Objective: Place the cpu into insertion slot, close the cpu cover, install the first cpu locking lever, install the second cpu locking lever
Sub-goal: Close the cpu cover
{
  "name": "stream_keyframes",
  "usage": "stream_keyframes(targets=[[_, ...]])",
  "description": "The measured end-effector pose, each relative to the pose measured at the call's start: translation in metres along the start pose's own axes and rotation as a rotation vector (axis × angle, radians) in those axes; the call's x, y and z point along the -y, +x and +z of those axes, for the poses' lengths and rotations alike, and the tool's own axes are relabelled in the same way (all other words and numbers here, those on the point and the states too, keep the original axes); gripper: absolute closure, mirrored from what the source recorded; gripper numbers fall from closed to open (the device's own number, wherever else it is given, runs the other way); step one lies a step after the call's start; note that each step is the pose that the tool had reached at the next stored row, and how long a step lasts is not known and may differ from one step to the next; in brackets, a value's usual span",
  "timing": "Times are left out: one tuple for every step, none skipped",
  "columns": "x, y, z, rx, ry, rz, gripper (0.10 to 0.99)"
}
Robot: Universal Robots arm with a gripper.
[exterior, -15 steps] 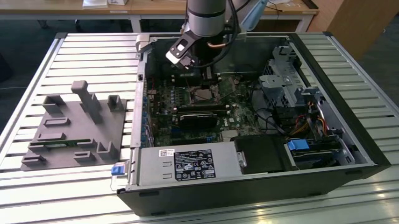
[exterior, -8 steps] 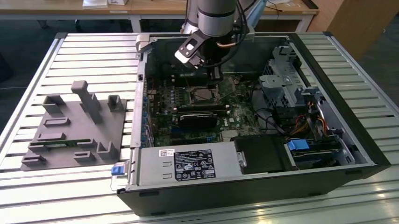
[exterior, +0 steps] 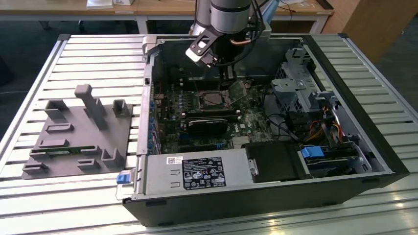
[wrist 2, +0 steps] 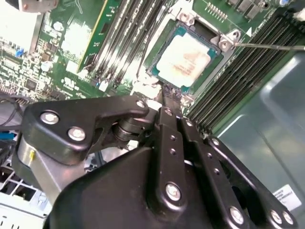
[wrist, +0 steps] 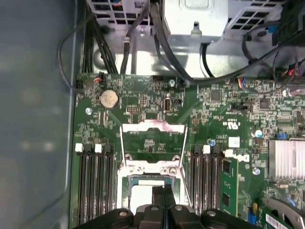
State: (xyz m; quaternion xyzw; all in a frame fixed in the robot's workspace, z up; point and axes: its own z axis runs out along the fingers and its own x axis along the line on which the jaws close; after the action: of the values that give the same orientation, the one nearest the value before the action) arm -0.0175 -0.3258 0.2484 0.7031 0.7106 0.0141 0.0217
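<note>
Your gripper hung closed and empty over the cpu, seated flat between memory slots; the cpu cover stood open.

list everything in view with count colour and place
open black computer case: one, black, lying on the slatted metal table
green motherboard: one, green, inside the case
square silver-grey cpu: one, silver-grey, seated in the black-rimmed insertion slot
silvery metal cpu cover frame: one, silver, standing open at the slot's edge
long black memory slots: two banks, black, either side of the slot
round silver coin battery: one, silver, on the motherboard
silver power supply box: one, silver, at the case's near side in the exterior view
grey moulded fixture plate: one, grey, on the table at the exterior view's left
robot arm: one, silver and black, over the case
gripper: one, black, jaws shut, by the cpu's edge
</note>
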Motion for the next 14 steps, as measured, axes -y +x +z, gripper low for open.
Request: stream_keyframes(targets=[[-0.0013,0.0,0.0001,-0.0001,0.0,0.0,0.98],[-0.0029,0.0,0.0001,0.0001,0.001,0.0,0.98],[-0.0046,-0.0001,0.0002,0.0002,0.001,0.0,0.98],[-0.0067,-0.0001,0.0003,0.0001,0.001,0.0,0.98],[-0.0089,-0.0001,0.0004,0.0001,0.002,0.0,0.98],[-0.0112,-0.0002,0.0005,0.0001,0.002,0.0,0.98],[-0.0133,-0.0002,0.0006,0.0002,0.003,0.0,0.98],[-0.0148,-0.0002,0.0007,0.0002,0.003,0.0,0.98],[-0.0157,-0.0002,0.0007,0.0002,0.003,0.0,0.98],[-0.016,-0.0002,0.0008,0.0001,0.003,0.0,0.98],[-0.0161,-0.0002,0.0005,0.0004,0.003,0.0,0.98],[-0.0161,-0.0002,0.0,0.0004,0.003,0.0,0.98],[-0.0162,-0.0002,-0.0005,0.0003,0.003,0.0,0.98],[-0.0162,-0.0002,-0.0008,0.0001,0.003,0.0,0.98]])
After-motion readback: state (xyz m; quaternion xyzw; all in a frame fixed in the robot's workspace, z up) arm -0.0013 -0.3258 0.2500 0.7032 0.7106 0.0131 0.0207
